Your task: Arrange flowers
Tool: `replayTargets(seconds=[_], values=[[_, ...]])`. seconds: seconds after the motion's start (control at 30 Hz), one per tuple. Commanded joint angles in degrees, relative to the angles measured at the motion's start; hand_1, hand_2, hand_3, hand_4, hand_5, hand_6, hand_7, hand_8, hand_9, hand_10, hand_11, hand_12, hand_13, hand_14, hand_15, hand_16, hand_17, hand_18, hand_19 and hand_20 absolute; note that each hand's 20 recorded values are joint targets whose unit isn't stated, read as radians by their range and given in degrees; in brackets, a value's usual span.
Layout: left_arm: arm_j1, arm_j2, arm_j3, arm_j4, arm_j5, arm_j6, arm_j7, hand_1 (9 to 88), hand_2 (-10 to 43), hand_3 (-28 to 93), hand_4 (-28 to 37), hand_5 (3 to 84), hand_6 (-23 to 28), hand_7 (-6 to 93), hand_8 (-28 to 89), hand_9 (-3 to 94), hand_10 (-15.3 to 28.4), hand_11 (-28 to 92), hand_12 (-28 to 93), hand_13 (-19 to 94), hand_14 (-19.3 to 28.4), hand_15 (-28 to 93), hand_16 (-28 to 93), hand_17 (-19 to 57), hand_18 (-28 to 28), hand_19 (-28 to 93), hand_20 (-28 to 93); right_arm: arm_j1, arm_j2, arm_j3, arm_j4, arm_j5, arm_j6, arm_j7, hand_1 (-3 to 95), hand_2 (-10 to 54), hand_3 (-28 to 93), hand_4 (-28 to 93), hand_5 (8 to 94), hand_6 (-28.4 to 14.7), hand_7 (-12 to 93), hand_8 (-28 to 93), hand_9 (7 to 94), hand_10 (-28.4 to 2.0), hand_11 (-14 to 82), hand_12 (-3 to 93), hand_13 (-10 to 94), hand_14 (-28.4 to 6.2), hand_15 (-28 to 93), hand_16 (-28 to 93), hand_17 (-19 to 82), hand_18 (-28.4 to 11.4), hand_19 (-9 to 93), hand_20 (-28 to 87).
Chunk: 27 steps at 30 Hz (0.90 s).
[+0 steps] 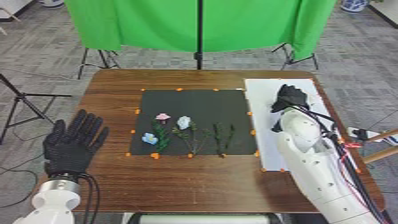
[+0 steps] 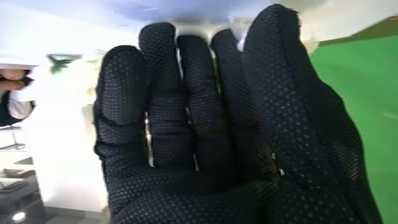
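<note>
While stretching broad and rectangular beneath everything else, brown wooden tabletop (image 1: 195, 190) across the middle of the head view. Beyond its far edge, bright green cloth backdrop (image 1: 147, 25), with a thin black pole (image 1: 200, 30) upright in front. Near the tabletop's middle, wide rectangular black mat (image 1: 191, 102). Just to the right of it, long rectangular white sheet (image 1: 271, 155), partly hidden under the right arm.

At the far part of the white sheet, black-gloved right hand (image 1: 290, 98); fingers extended nearly straight in the right wrist view, close together with narrow gaps, thumb alongside. To the left of the mat, black-gloved left hand (image 1: 70, 152), pointing away from the robot; fingers straight and slightly spread, thumb on the side away from the mat.

On the mat, toward the near half, two slender green leafy stems (image 1: 219, 136), side by side and roughly parallel, to the right of the blooms. Left of those, oval white flower (image 1: 184, 122) on a thin branching stem. Farther left, small pink flower (image 1: 163, 116) with leafy greenery below, and nearer the robot, pale blue flower (image 1: 149, 138) close beside that greenery. Smallest of all, orange markers (image 1: 155, 156) dotted around the mat's border.
</note>
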Motion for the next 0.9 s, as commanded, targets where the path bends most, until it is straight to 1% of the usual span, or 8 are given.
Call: replayTargets(seconds=[0.03, 0.2, 0.3, 0.4, 0.47, 0.57, 0.7, 0.9], values=[[1.1, -0.29, 0.29, -0.26, -1.59, 1.49, 0.37, 27.3, 12.9, 75, -28.0, 45.5, 8.1, 16.2, -10, 39.9, 14.3, 23, 13, 30, 14.7, 41, -5, -3.8, 13.9, 31, 17, 0.6, 0.1, -2.2, 0.4, -1.6, 3.9, -1.4, 69.6, -9.5, 50, -28, 76.9, 0.2, 31, 5, 83.1, -9.9, 5.8, 36.0, 66, -6.5, 27, 38, 30, -18.7, 74, 37], [1.1, -0.29, -0.23, -0.26, -1.30, 0.90, 0.83, 27.2, 13.0, 75, -28.2, 45.5, 8.1, 16.4, -10, 40.1, 14.4, 23, 12, 30, 14.7, 41, -5, -3.7, 13.9, 31, 17, 1.5, 0.8, -5.6, -3.5, -1.3, 6.9, -3.3, 67.9, -9.5, 54, -28, 77.2, 0.1, 32, 5, 83.6, -10.1, 5.7, 36.3, 67, -6.6, 26, 39, 30, -19.2, 74, 37], [1.2, -0.14, -0.29, -0.23, -1.45, 0.18, 0.63, 27.2, 13.0, 75, -28.2, 45.5, 8.0, 16.4, -10, 40.1, 14.4, 23, 12, 30, 14.6, 41, -5, -3.7, 13.8, 31, 17, 2.1, 2.9, -12.4, -7.2, -1.7, 13.3, -2.5, 66.4, -9.5, 57, -28, 77.4, -0.4, 32, 4, 83.6, -10.5, 5.7, 36.0, 67, -6.8, 26, 39, 31, -19.6, 75, 37], [0.6, -0.02, 0.18, 0.10, -3.14, -0.37, 0.48, 27.0, 13.0, 75, -28.2, 45.4, 7.9, 16.5, -10, 40.1, 14.2, 23, 12, 30, 14.5, 41, -5, -3.6, 13.8, 31, 17, 1.6, 3.9, -15.9, -11.3, -2.0, 11.5, -7.6, 65.1, -9.5, 60, -28, 77.9, -1.1, 31, 5, 83.8, -10.8, 5.8, 35.5, 68, -7.5, 27, 38, 32, -20.8, 76, 36], [0.7, -0.10, 0.38, 0.03, -2.60, -0.21, 0.52, 26.9, 12.9, 75, -28.2, 45.4, 7.8, 16.5, -10, 40.1, 14.1, 23, 12, 30, 14.4, 41, -5, -3.6, 13.8, 31, 17, 1.6, 4.1, -18.1, -12.7, -1.9, 10.4, -9.4, 65.1, -9.5, 60, -28, 78.0, -1.4, 31, 5, 83.9, -11.0, 5.9, 35.5, 68, -7.8, 28, 38, 32, -21.0, 77, 36], [0.8, 0.29, 0.35, 0.10, -3.16, -0.36, 0.65, 26.8, 12.9, 75, -28.2, 45.1, 7.3, 16.8, -10, 40.2, 13.8, 23, 12, 31, 13.9, 41, -5, -3.5, 13.7, 31, 16, 1.5, 3.9, -20.6, -12.7, -1.5, 10.0, -11.5, 64.3, -9.5, 61, -28, 78.5, -1.7, 30, 6, 83.9, -11.2, 6.0, 35.6, 68, -8.2, 28, 37, 32, -21.3, 77, 35], [-0.2, 0.16, 0.28, 0.56, -3.86, 0.60, 0.69, 26.8, 12.9, 75, -28.2, 44.8, 6.9, 17.2, -11, 40.2, 13.2, 23, 12, 31, 13.3, 40, -5, -3.2, 13.6, 31, 17, 1.1, 4.0, -22.7, -13.2, -2.1, 7.6, -12.8, 64.2, -9.5, 62, -28, 78.8, -1.9, 29, 6, 83.9, -11.2, 5.9, 35.6, 68, -8.4, 29, 37, 32, -21.4, 78, 35], [-0.1, 0.10, 0.13, 0.60, -3.72, 0.33, 0.60, 26.6, 13.0, 75, -28.3, 44.6, 6.7, 17.4, -11, 40.1, 12.7, 23, 12, 32, 12.6, 40, -5, -2.7, 13.4, 31, 16, -0.3, 5.5, -24.4, -15.8, -2.9, 6.6, -14.1, 63.7, -9.5, 63, -28, 79.0, -1.9, 29, 7, 83.4, -11.7, 5.6, 35.4, 67, -8.6, 29, 36, 32, -21.6, 78, 34]])
